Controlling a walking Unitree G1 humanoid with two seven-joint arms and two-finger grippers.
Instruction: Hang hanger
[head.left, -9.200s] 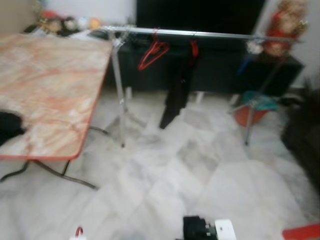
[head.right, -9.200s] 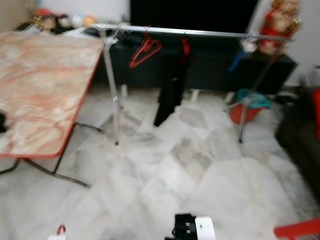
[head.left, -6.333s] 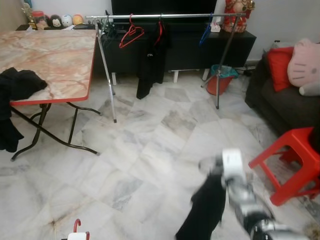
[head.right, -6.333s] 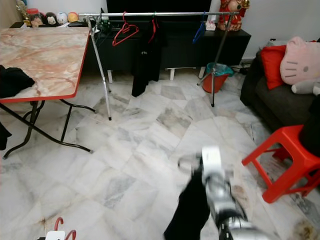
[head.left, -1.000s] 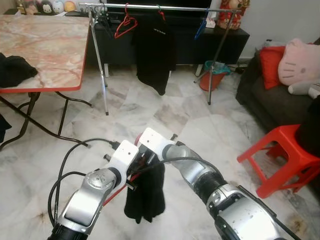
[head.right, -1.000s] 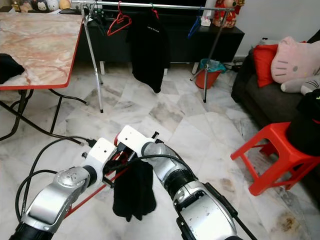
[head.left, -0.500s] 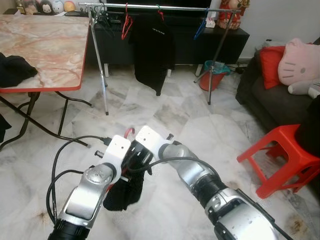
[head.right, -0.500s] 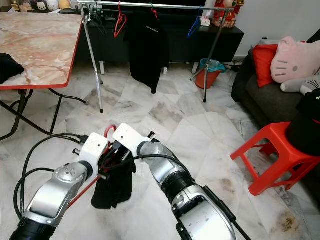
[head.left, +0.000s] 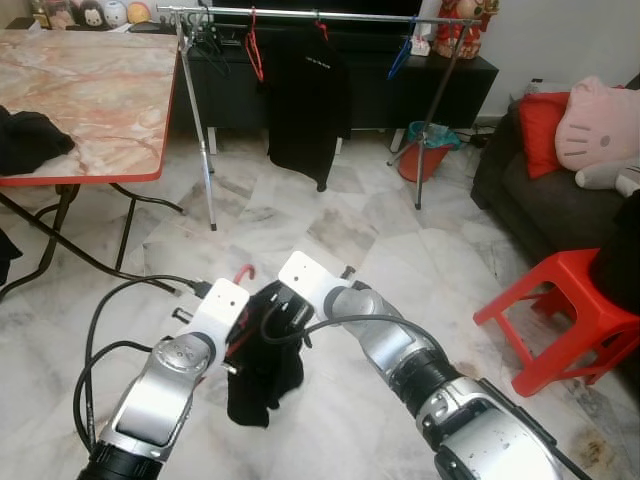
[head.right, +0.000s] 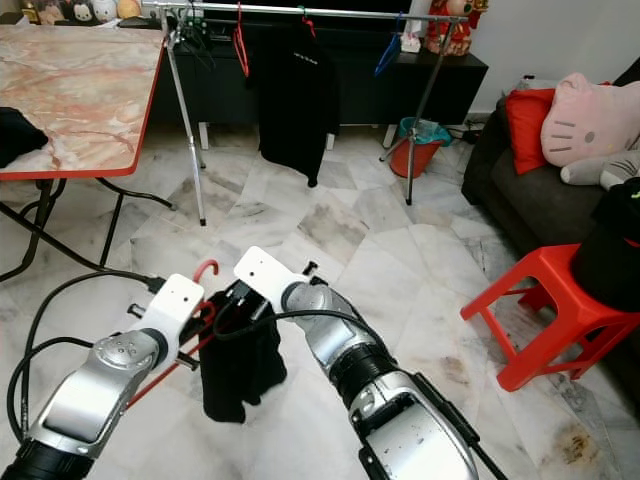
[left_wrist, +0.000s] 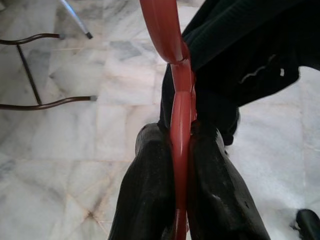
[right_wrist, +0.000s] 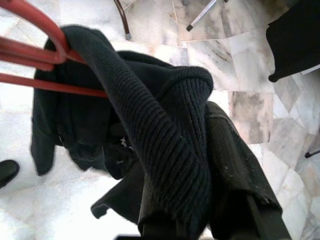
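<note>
In front of me I hold a red hanger (head.right: 204, 270) with a black knit garment (head.right: 238, 372) draped on it, low over the marble floor. My left gripper (left_wrist: 179, 134) is shut on the hanger's red bar, with the hook sticking up past it. Shut on a ribbed fold of the garment (right_wrist: 165, 125) is my right gripper (right_wrist: 192, 150), just right of the left gripper (head.left: 235, 335). Across the room stands the silver clothes rail (head.left: 300, 12). It carries a black top (head.left: 308, 100), a red hanger (head.left: 253, 45) and a blue hanger (head.left: 400, 60).
A marble-topped folding table (head.left: 100, 100) with dark clothes (head.left: 30, 140) on it stands at the left. A red stool (head.left: 565, 310) and a dark sofa (head.left: 540, 200) with cushions are at the right. An orange bucket (head.left: 415, 160) sits by the rail's right legs.
The garment hung bunched half a second ago and now hangs longer. Both grippers have shifted slightly apart and the hook stands higher. Earlier still, the view was close to the rail.
</note>
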